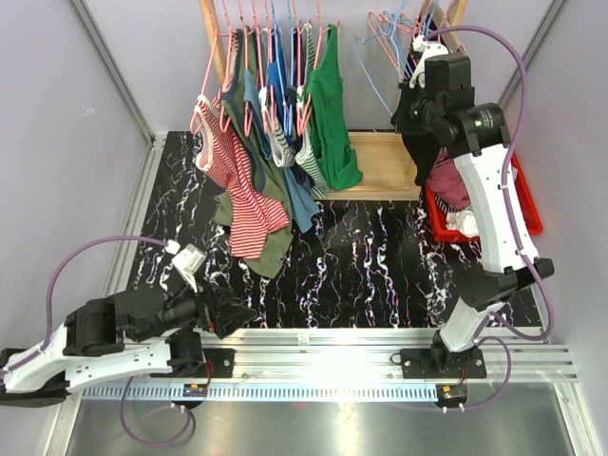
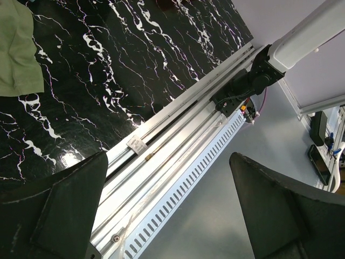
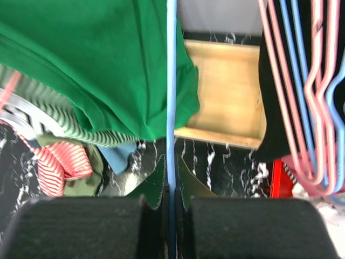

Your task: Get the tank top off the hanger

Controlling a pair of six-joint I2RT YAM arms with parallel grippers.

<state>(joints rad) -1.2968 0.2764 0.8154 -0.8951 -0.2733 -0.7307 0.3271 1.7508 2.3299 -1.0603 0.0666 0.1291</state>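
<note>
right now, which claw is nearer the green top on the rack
Right. The right claw is up beside the green top, shut on a blue hanger. The left claw hangs open low by the table's near edge, far off.

We are seeing a glossy black marble-look tabletop [image 1: 380,275], soft matt cloth on the green tank top [image 1: 334,114], a smooth blue hanger [image 3: 171,108], a bare matt wooden tray [image 1: 380,152], a shiny red plastic bin [image 1: 532,214], and ribbed pale metal rails [image 1: 323,342].
</note>
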